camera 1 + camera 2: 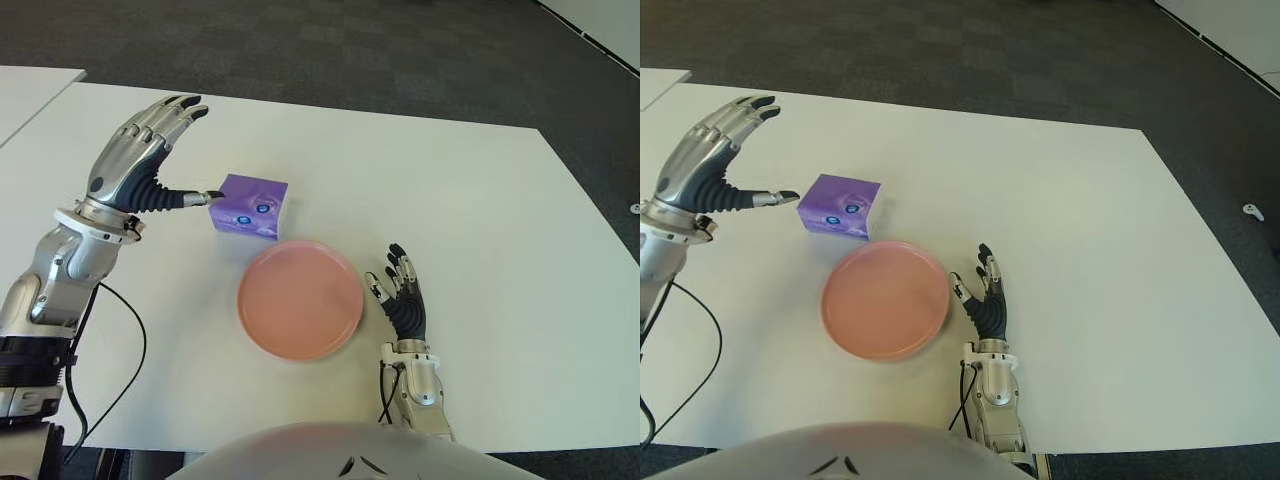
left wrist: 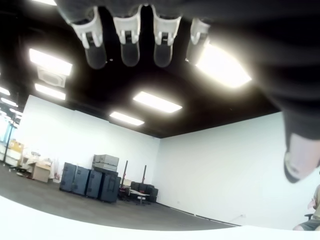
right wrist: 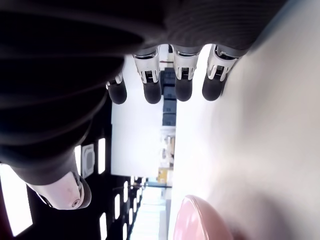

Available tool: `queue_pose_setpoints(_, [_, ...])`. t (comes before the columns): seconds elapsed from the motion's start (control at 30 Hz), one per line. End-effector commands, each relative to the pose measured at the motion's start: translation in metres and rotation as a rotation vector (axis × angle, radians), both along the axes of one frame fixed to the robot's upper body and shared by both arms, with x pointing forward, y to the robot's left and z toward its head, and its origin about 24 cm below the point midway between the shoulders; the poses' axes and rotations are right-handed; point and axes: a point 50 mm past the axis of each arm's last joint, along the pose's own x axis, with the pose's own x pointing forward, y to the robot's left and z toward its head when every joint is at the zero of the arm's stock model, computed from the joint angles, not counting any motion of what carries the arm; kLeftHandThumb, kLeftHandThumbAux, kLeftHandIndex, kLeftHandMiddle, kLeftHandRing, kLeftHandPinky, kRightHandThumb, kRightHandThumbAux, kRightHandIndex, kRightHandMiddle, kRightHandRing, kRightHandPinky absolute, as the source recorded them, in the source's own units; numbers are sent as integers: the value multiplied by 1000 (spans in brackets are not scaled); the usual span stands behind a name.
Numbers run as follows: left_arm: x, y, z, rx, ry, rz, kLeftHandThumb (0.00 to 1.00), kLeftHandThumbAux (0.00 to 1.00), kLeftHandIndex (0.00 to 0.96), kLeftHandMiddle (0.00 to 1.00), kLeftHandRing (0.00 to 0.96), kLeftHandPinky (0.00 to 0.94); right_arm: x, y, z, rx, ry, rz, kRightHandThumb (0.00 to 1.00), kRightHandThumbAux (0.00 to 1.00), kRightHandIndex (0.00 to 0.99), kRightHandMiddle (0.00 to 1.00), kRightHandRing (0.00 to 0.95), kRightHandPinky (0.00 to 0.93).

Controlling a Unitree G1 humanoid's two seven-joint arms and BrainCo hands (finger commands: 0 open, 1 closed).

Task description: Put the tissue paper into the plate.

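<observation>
Left hand (image 1: pixel 140 160), spread wide and empty with its thumb tip well above the tissue's edge, looked to us poised to grasp; next it had to close on the pack and carry it to the plate (image 1: pixel 300 299) just beyond, the right hand (image 1: pixel 400 295) idle, fingers extended, past the plate.

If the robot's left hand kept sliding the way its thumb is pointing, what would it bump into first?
Most likely nothing; it would pass over the purple tissue pack. The left hand is open just to its left, and the thumb tip is well above the pack's edge. The pink plate lies nearer the robot, off that line.
</observation>
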Motion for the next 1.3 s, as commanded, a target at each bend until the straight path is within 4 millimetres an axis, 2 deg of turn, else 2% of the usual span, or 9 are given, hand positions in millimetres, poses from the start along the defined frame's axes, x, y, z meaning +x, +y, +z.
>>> queue_pose_setpoints(0.03, [13, -16, 0, 82, 48, -66, 232, 512, 0, 0, 0, 0, -14, 0, -29, 14, 173, -8, 0, 670, 0, 0, 0, 0])
queue_pose_setpoints(0.2, [31, -39, -9, 180, 118, -100, 199, 480, 0, 0, 0, 0, -12, 0, -31, 19, 169, 1, 0, 680, 0, 0, 0, 0])
queue_pose_setpoints(0.4, [38, -48, -22, 352, 124, -141, 141, 445, 0, 0, 0, 0, -8, 0, -35, 13, 166, 7, 0, 675, 0, 0, 0, 0])
queue_pose_setpoints(0.6, [36, -52, -34, 526, 122, -234, 69, 407, 0, 0, 0, 0, -6, -1, -37, 9, 173, 10, 0, 668, 0, 0, 0, 0])
queue_pose_setpoints(0.93, [39, -60, -40, 660, 117, -302, 18, 360, 0, 0, 0, 0, -8, 0, -37, 13, 160, 18, 3, 668, 0, 0, 0, 0])
queue_pose_setpoints(1.3, [49, -65, -56, 710, 133, -319, 1, 343, 0, 0, 0, 0, -8, -2, -39, 8, 162, 10, 14, 679, 0, 0, 0, 0])
